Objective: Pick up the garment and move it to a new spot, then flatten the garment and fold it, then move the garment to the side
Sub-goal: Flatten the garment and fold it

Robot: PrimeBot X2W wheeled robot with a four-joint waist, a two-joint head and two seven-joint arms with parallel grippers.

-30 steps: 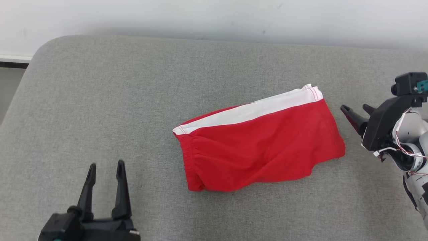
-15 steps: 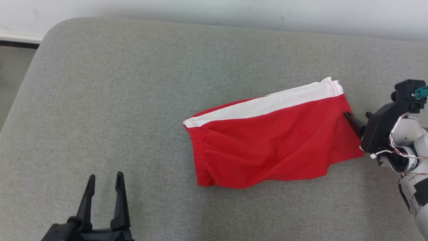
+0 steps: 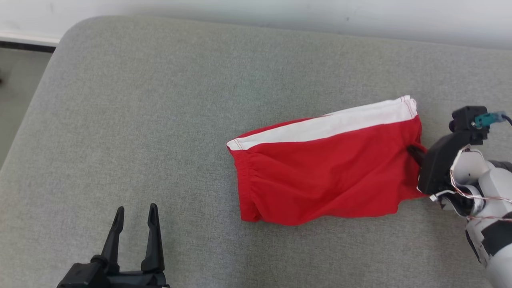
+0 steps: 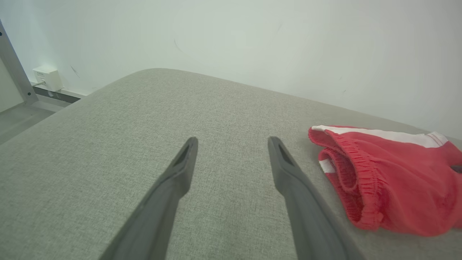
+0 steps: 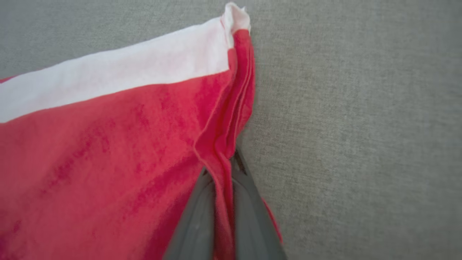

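Grey upholstered surface (image 3: 160,120) with a rounded far-left corner, backed by a pale wall (image 3: 256,12). Carries a pair of red shorts (image 3: 320,176), right of centre in the head view. Lying mostly flat and doubled over, with soft creases across the red panel. White side stripe (image 3: 328,124) along the far edge, gathered elastic waistband (image 3: 244,184) toward the robot's left, leg hem toward its right.

Right gripper (image 3: 414,154) at the hem end, clamped on the cloth. From the right wrist, pinching a bunched ridge of red fabric between both dark fingers (image 5: 195,224), with the folded hem layers rising away from the tips toward the white corner. Bare grey upholstery just beside the pinch on the other side.

Left gripper (image 3: 136,210) low at the left of the head view, fingers spread wide and holding nothing, over bare grey fabric and well apart from the shorts. From the left wrist, looking past the parted fingers with the waistband opening off to the right. Small white box (image 4: 45,77) low on the wall beyond the rounded corner.
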